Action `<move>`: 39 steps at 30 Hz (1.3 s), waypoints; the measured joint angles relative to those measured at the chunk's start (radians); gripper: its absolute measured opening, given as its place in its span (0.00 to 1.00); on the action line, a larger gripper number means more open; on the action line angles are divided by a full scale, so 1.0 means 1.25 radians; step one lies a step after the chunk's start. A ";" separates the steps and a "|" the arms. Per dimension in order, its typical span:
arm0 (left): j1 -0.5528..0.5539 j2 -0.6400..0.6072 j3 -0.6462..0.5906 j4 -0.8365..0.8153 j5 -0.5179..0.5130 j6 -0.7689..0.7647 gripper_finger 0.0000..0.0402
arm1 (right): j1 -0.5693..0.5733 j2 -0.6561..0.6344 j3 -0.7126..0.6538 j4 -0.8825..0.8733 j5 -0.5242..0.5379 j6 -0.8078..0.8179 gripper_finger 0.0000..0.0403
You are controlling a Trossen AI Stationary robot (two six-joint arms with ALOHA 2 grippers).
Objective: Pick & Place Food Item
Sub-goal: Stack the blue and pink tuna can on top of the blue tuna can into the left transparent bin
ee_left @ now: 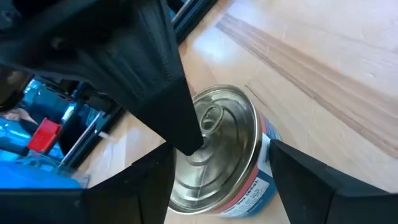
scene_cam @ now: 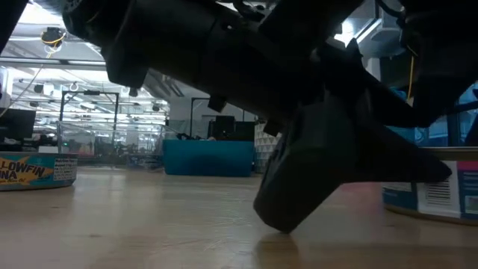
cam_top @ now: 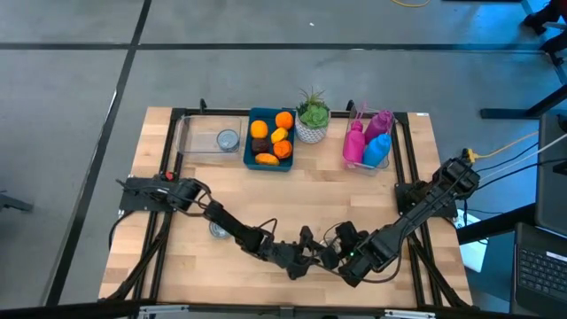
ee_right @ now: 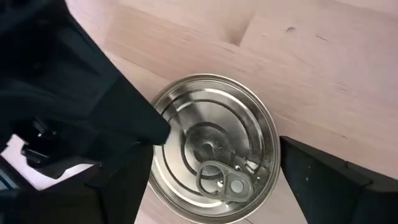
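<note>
pale wooden boards make up the table (cam_top: 292, 195), framed by black rails, and a grey floor lies beyond it. along the far edge sit a clear plastic tray (cam_top: 211, 138) holding a small tin (cam_top: 228, 139), a blue bin (cam_top: 270, 140) of orange and dark food pieces, a small potted plant (cam_top: 312, 116) in a white pot, and a wire rack (cam_top: 372, 142) with pink and blue bottles.

both arms meet low at the near edge of the table. the left gripper (cam_top: 306, 259) reaches in from the left side and the right gripper (cam_top: 332, 255) from the right side, the two nearly touching.

between them stands a pull-tab can (ee_left: 221, 155), upright on the wood, silver lid up, with a blue and red label on its side. in the left wrist view that arm's fingers (ee_left: 308, 183) flank the can, apart, and a gap shows at the visible side. in the right wrist view its own fingers (ee_right: 329, 183) also stand spread wide on either side of the lid (ee_right: 214, 149), not pressing it. a dark finger of the other arm lies across the can's rim in each wrist view.

another small can (cam_top: 218, 230) sits on the boards near the left arm's forearm.
</note>
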 joint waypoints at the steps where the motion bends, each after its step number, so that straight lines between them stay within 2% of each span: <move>1: 0.000 0.000 0.000 -0.013 0.000 -0.004 0.60 | 0.000 0.000 0.000 0.004 0.004 -0.003 0.85; 9: -0.002 -0.001 -0.001 -0.106 0.009 -0.048 0.60 | -0.002 -0.002 0.001 0.100 0.088 -0.085 0.85; 22: -0.007 -0.001 -0.001 -0.136 -0.034 -0.071 0.60 | -0.001 -0.004 0.001 0.152 0.103 -0.143 0.85; 33: -0.066 -0.025 -0.002 -0.173 -0.198 -0.056 0.62 | 0.000 -0.005 0.056 0.176 0.121 -0.209 0.85; 39: -0.069 -0.059 -0.002 -0.245 -0.211 -0.123 0.65 | -0.012 -0.006 0.073 0.226 0.111 -0.269 0.85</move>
